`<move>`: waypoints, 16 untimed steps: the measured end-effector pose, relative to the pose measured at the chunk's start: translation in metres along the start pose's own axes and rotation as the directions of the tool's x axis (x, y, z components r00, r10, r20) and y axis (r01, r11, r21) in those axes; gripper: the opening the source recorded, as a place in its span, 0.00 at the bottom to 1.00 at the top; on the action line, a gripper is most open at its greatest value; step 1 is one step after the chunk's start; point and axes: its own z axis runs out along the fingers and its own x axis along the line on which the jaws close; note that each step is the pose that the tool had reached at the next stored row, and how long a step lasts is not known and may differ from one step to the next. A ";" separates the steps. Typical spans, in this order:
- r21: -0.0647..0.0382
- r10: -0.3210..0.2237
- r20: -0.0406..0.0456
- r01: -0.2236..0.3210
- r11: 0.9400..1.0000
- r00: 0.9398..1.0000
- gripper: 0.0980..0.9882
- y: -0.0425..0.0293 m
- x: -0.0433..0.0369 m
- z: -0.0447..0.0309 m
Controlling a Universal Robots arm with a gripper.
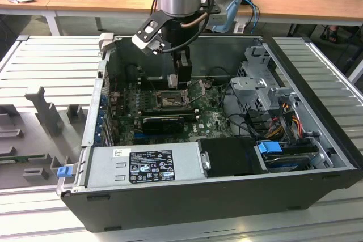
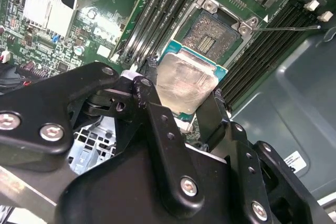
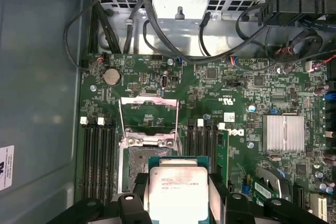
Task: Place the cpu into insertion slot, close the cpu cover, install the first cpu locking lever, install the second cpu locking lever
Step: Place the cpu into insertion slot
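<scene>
My gripper [image 2: 184,97] is shut on the cpu [image 2: 186,77], its black fingers [image 2: 152,93] pressing two opposite edges of the chip. The cpu [image 3: 178,184] shows a pale metal face on a green substrate and hangs just above the board, partly overlapping the insertion slot [image 3: 135,169]. In the second wrist view the insertion slot [image 2: 211,32] lies bare just beyond the chip. The cpu cover [image 3: 149,115] is swung open, away from the slot. A thin locking lever [image 2: 289,27] sticks out beside it. In the exterior view the gripper [image 1: 182,80] reaches into the computer case over the slot [image 1: 170,100].
Long black memory slots [image 3: 100,153] flank the socket on both sides. A black graphics card [image 1: 164,122] lies close by, with a silver heatsink [image 3: 283,132] beyond. The grey power supply [image 1: 144,162], drive cage [image 1: 261,83], black cables [image 3: 210,43] and case walls [image 1: 105,83] hem in the board.
</scene>
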 end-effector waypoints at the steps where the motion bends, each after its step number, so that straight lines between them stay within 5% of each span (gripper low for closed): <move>1: 0.000 0.000 0.000 0.000 1.000 1.000 0.49 -0.0001 0.0000 0.0006; 11: 0.000 0.000 0.000 0.000 1.000 1.000 0.49 -0.0008 -0.0001 0.0074; 16: 0.000 0.000 0.000 0.000 1.000 1.000 0.49 -0.0025 -0.0003 0.0186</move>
